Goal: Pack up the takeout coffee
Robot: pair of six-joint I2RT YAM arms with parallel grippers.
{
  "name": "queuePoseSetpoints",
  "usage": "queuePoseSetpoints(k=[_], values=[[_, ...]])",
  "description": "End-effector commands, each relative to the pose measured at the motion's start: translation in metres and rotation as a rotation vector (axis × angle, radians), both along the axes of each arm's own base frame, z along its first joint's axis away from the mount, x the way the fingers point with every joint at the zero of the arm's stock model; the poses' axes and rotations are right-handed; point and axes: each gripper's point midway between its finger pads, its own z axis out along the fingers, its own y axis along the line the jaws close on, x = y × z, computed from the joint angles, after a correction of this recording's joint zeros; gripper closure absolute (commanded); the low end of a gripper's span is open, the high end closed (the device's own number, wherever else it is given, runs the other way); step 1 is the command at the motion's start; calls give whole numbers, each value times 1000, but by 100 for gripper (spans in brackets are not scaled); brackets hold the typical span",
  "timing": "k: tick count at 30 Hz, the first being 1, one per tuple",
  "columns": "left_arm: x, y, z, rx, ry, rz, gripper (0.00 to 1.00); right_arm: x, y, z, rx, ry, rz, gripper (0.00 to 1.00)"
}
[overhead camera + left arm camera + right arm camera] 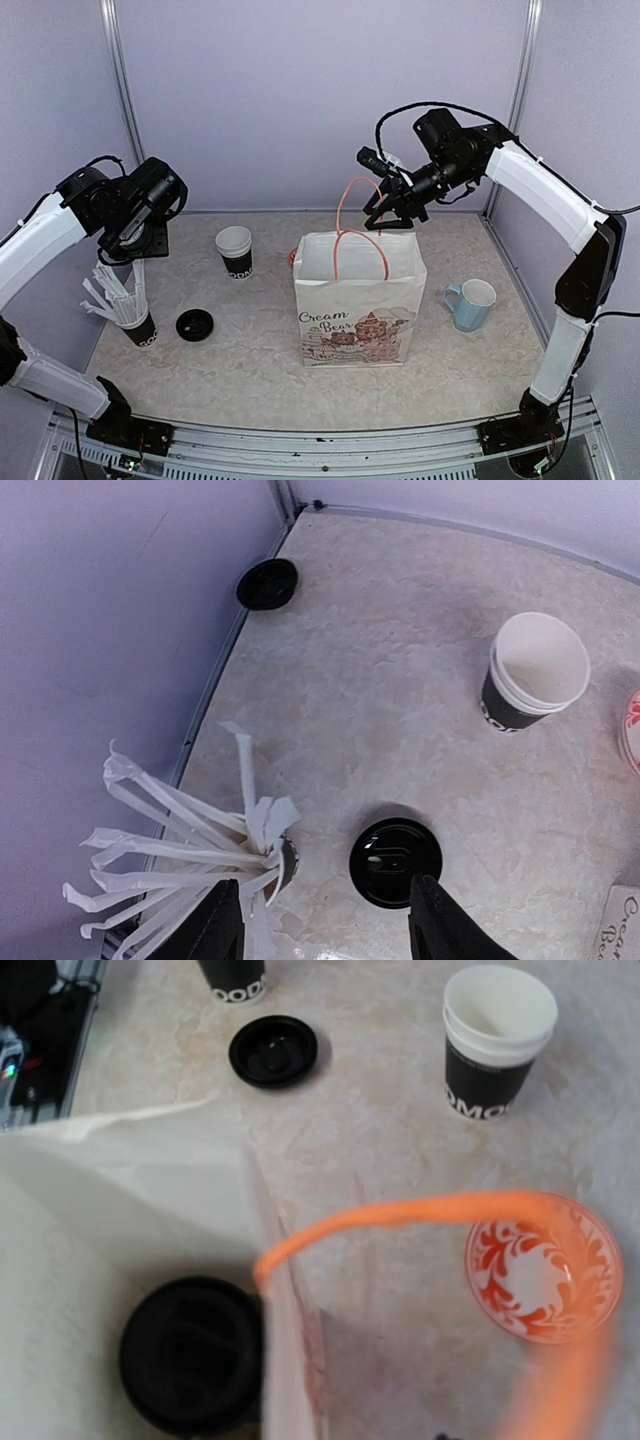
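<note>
Coffee cup (190,1355), seemingly lidded, inside paper bag (120,1190)

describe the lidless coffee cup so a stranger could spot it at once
Find the white paper bag with orange handles in the middle of the table. To its left, slightly farther back, stands a black paper cup. Unlike the black cup of white straws nearer the front, it is empty, lidless and white inside.

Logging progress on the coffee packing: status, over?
Left gripper open above loose lid. Right gripper open above bag. One lidded cup in bag; second cup unlidded on table. Nothing blocking.
</note>
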Motion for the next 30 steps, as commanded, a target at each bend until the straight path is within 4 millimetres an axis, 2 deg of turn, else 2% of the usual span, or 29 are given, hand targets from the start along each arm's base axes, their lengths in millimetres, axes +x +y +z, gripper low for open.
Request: queuePoseSetpoints(k=[1,8,12,15,21,26,30], values=[[-16,26,-11,-15,36,88,45,-16,-8,21,29,-32,25,48],[-21,41,-7,-14,21,113,47,-22,-16,29,28,-63,10,45],[-19,54,-11,25,29,140,57,-23,-17,27,26,-66,6,45],[-13,54,-15,19,34,128,63,-23,-18,25,21,-69,1,44],[-8,56,-28,12,53,123,64,-23,-18,22,17,-61,3,44],[-3,57,-29,14,46,115,73,-20,-16,16,11,-49,3,45],[1,59,-29,35,35,113,73,-20,-15,13,9,-36,6,45]])
